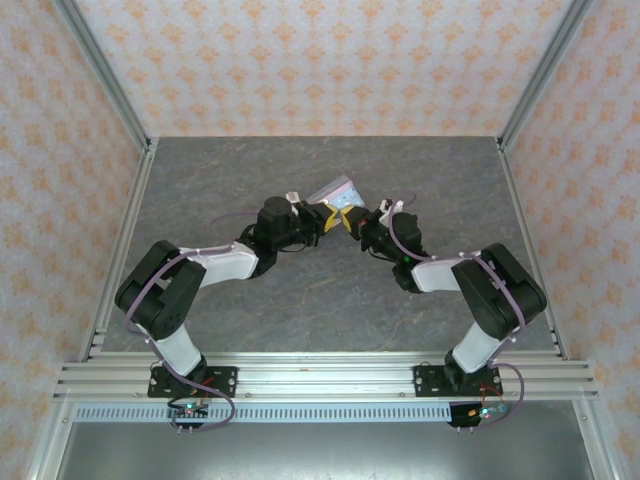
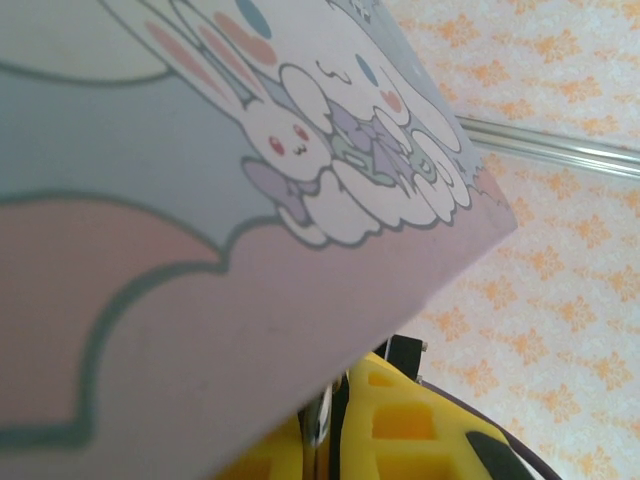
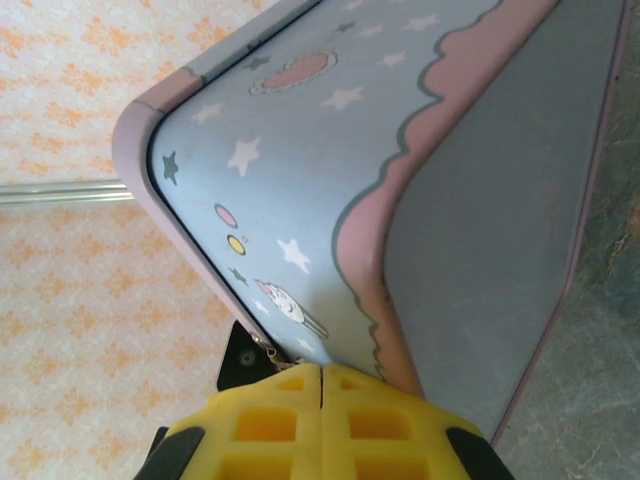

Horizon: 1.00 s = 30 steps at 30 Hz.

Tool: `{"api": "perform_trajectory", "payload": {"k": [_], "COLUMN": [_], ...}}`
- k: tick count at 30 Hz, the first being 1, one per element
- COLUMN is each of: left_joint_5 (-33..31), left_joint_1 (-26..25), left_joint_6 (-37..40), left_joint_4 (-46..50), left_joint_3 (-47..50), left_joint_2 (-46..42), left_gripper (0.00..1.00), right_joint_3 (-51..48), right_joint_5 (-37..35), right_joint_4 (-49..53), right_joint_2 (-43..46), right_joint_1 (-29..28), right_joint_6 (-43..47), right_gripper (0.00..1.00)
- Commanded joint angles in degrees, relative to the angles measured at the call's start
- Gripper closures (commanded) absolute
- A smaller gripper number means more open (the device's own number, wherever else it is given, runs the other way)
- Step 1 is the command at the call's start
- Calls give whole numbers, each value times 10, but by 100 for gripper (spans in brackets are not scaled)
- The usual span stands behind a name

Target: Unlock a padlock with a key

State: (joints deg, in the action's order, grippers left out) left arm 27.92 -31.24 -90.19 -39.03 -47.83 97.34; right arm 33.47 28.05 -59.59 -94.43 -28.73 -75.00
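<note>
The pastel cartoon tin (image 1: 338, 190) is tilted up on one edge at the table's middle, with both grippers meeting in front of its near side. My left gripper (image 1: 322, 220) has its yellow fingers almost together on a thin silvery metal piece (image 2: 322, 418); I cannot tell whether that piece is the key. My right gripper (image 3: 321, 368) is shut, pads touching, right against the tin's (image 3: 350, 170) lower edge. A tiny metal link (image 3: 263, 345) pokes out beside its left fingertip, next to a small dark block (image 3: 238, 360). The tin (image 2: 200, 200) hides the padlock.
Grey stone-look table (image 1: 250, 170) with aluminium rails along the left (image 1: 130, 230) and right sides (image 1: 525, 230) and patterned walls behind. Both arms bend inward, elbows out toward the rails.
</note>
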Motion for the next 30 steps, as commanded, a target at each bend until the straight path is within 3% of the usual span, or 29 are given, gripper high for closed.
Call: {"api": "perform_trajectory", "payload": {"k": [1, 11, 16, 24, 25, 30], "left_joint_5": [52, 50, 53, 71, 72, 85], "left_joint_1": [-31, -31, -26, -18, -18, -15], "left_joint_6": [-2, 20, 74, 189, 208, 266], "left_joint_4": [-55, -31, 7, 96, 118, 183], "left_joint_3": [-15, -8, 0, -5, -10, -21], "left_joint_2": [8, 7, 12, 17, 17, 25], "left_gripper": [100, 100, 100, 100, 100, 100], "right_joint_3": [6, 10, -3, -35, -39, -32], "right_joint_5": [72, 67, 69, 78, 77, 77], "right_joint_4": [-56, -31, -2, 138, 164, 324], "right_joint_2": [30, 18, 38, 133, 149, 220], "right_joint_1": [-45, -42, -21, 12, 16, 29], "right_joint_6": [-3, 5, 16, 80, 93, 169], "right_gripper": [100, 99, 55, 4, 0, 1]}}
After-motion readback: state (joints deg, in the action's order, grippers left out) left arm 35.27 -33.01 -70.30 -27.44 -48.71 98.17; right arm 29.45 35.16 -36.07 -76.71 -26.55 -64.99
